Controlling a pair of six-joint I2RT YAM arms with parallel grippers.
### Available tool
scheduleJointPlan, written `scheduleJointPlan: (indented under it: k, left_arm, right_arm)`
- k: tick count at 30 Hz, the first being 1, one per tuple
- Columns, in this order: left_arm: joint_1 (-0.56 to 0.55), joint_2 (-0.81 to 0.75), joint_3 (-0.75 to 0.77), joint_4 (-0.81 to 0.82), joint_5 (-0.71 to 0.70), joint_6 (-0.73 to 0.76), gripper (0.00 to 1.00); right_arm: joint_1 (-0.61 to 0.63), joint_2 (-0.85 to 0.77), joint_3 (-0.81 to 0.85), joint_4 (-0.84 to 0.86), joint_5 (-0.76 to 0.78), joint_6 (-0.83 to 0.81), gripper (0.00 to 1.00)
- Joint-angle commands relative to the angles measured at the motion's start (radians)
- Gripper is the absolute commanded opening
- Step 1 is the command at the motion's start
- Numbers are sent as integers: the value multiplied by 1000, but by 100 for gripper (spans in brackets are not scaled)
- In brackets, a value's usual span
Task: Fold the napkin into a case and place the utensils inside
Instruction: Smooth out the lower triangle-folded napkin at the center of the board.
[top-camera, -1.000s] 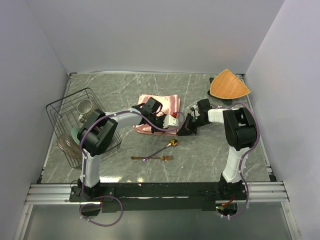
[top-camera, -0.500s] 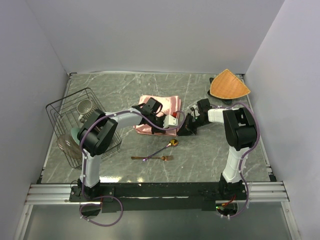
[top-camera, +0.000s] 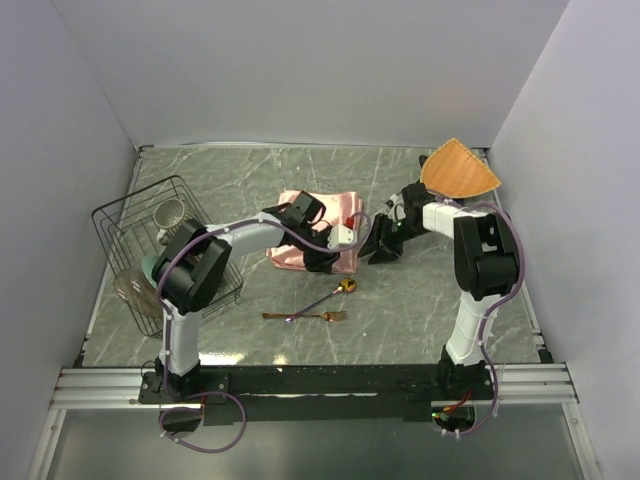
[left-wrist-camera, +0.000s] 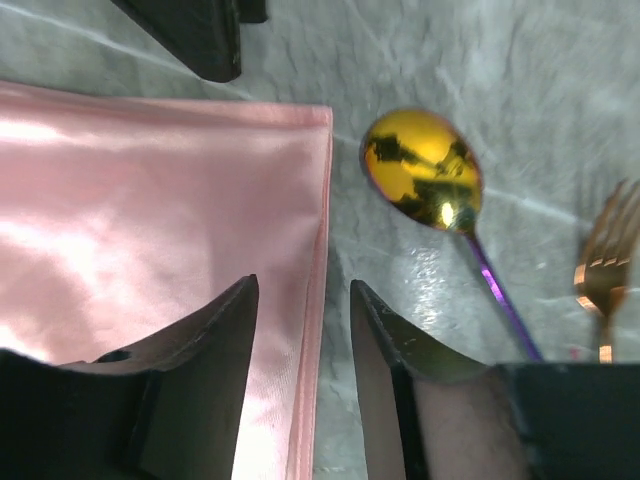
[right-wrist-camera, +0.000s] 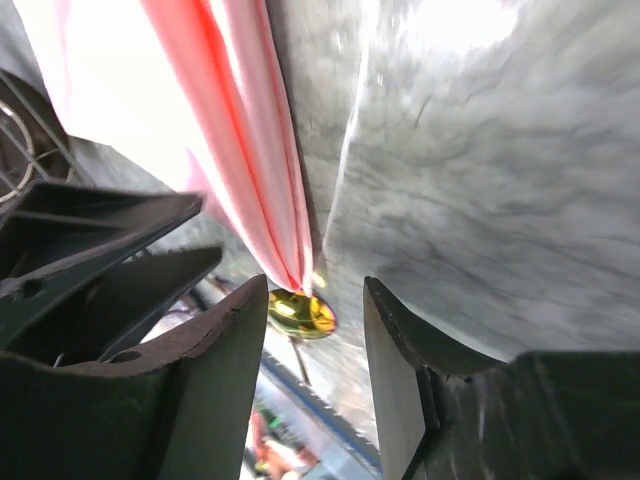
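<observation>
The napkin (top-camera: 328, 206) lies folded into a salmon-pink layered rectangle mid-table. My left gripper (top-camera: 332, 258) hovers over its near right corner, jaws open, and the cloth's front edge (left-wrist-camera: 318, 230) runs between the fingers without being pinched. Just right of the cloth's right edge, my right gripper (top-camera: 378, 250) is open too, with the folded napkin (right-wrist-camera: 235, 140) hanging into its view and nothing gripped. The gold spoon (top-camera: 340, 290) with its purplish handle lies just in front of the napkin; its bowl (left-wrist-camera: 420, 170) (right-wrist-camera: 300, 312) shows in both wrist views. The gold fork (top-camera: 310, 316) (left-wrist-camera: 605, 270) lies nearer the arms' bases.
A black wire rack (top-camera: 160, 250) with crockery stands at the left. An orange-tan woven fan-shaped mat (top-camera: 458, 170) sits at the back right corner. White walls close in the marble table (top-camera: 250, 170) on three sides.
Both grippers were shut at the napkin's front and right edges and have now opened, letting the cloth go. The right gripper has lifted back a little to the right.
</observation>
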Motion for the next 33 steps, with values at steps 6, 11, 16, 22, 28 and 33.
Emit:
scheduleJointPlan:
  k: [6, 11, 16, 22, 28, 33]
  left_arm:
    - [142, -160, 106, -144, -13, -217, 50]
    - [256, -177, 82, -257, -99, -189, 48]
    - [288, -290, -67, -222, -159, -93, 48]
    - [285, -287, -141, -160, -231, -88, 50]
    - [261, -246, -153, -103, -262, -80, 49]
    - [228, -243, -205, -97, -309, -7, 49]
  right_arm:
    - [-5, -4, 216, -79, 85, -139, 52]
    - [36, 27, 292, -119, 78, -136, 52]
    - [78, 53, 302, -170, 112, -139, 52]
    - [99, 76, 255, -200, 167, -161, 52]
    - [99, 114, 253, -197, 201, -162, 50]
    - [95, 154, 266, -209, 221, -172, 45]
